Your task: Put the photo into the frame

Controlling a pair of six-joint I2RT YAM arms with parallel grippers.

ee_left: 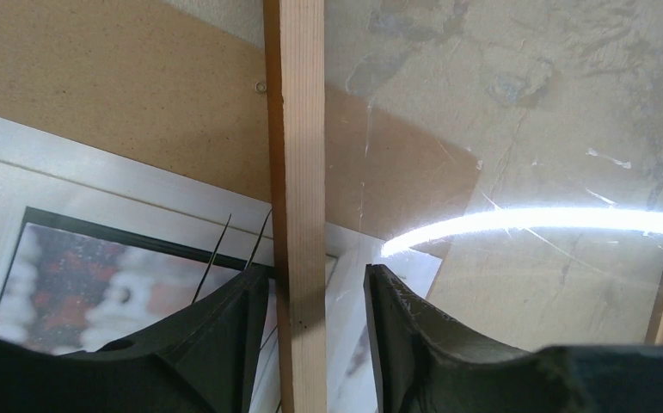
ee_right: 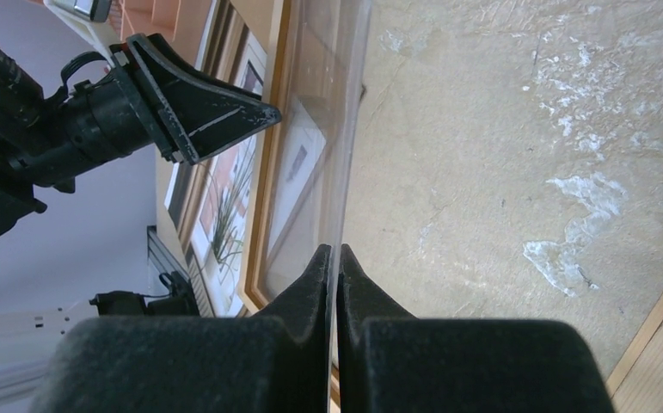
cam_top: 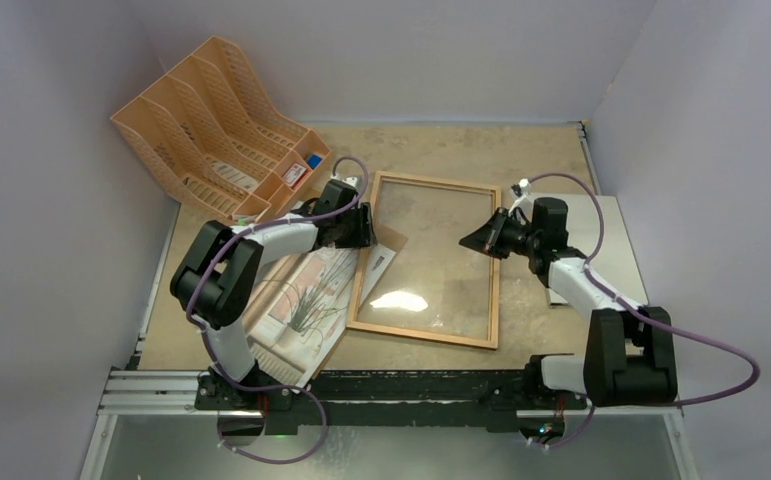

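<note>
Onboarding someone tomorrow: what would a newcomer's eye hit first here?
The wooden frame lying mid-table, a bright glare on its clear pane, draws the eye first. The right gripper has its jaws shut on that pane's edge at the frame's right side, while the left gripper straddles the left rail, jaws apart. The photo lies left of the frame, one corner tucked under it.
</note>
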